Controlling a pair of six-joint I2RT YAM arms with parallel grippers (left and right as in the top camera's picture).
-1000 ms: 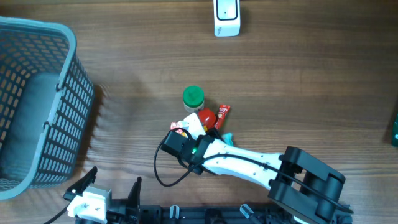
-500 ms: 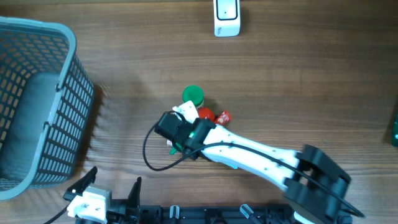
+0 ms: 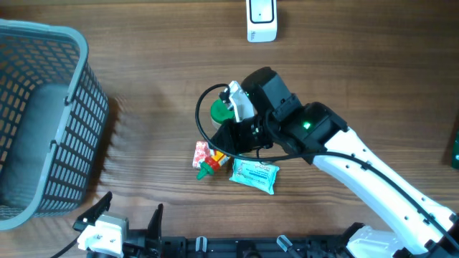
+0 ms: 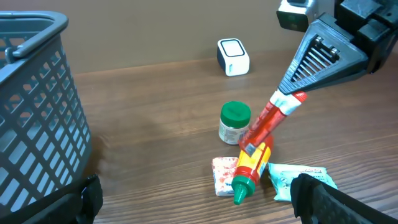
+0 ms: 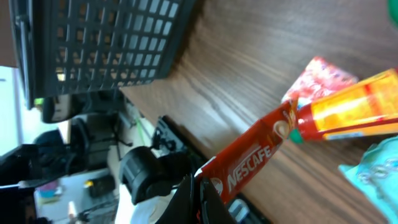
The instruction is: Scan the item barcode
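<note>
Red Nescafe sachet (image 4: 264, 124) dangling from clamped right claw (image 4: 289, 99), left claw (image 3: 125, 221) spread apart

Wooden table (image 3: 373, 79) with basket (image 3: 80, 44), scanner (image 3: 261, 19), jar (image 3: 218, 112)

The right gripper (image 4: 287, 101) is showing at two o'clock, its jaws pinching the upper end of a red sachet (image 4: 266, 124). The sachet is hanging tilted over the wooden table (image 4: 155, 99), its lower end pointing toward seven o'clock. A green-lidded jar (image 4: 235, 122) is standing upright just at the sachet's nine o'clock, and a white scanner (image 4: 233, 57) is sitting well apart at the jar's twelve o'clock. Below the sachet a yellow bottle (image 4: 250, 173) is lying with its green cap toward seven o'clock. A red-and-white packet (image 4: 222, 176) is touching it at nine o'clock, and a teal pouch (image 4: 297, 179) is lying at its three o'clock. A grey basket (image 4: 34, 106) is filling the nine o'clock side. The left gripper (image 4: 199, 193) is spreading its fingers (image 4: 87, 200) wide along the six o'clock edge.
</note>
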